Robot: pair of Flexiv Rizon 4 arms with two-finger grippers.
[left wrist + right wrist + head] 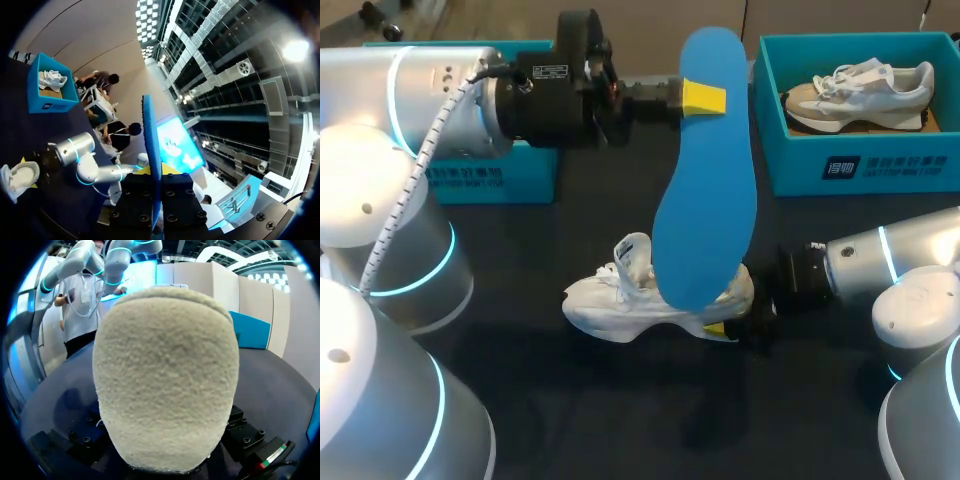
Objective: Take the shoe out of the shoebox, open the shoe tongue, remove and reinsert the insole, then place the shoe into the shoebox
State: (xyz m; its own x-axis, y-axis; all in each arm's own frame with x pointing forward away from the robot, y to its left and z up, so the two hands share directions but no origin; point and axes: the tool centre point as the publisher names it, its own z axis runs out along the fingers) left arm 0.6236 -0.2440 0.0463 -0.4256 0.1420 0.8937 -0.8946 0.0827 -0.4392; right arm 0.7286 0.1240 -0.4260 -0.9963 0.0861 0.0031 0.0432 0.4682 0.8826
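Note:
My left gripper [703, 97] is shut on the top end of a blue insole [705, 190], which hangs upright above the table. In the left wrist view the insole [151, 150] stands edge-on between the fingers of the left gripper [154, 176]. Below it a white shoe [645, 295] lies on the dark table, toe to the left. My right gripper [728, 318] comes in from the right and is shut on the shoe's heel, one yellow tip showing at its near side. The heel [165, 375] fills the right wrist view and hides the fingertips.
A teal shoebox [860, 165] at the back right holds a second, beige-and-white shoe [860, 90]. Another teal box [490, 178] stands at the back left, mostly behind my left arm. The table's front is dark bare cloth.

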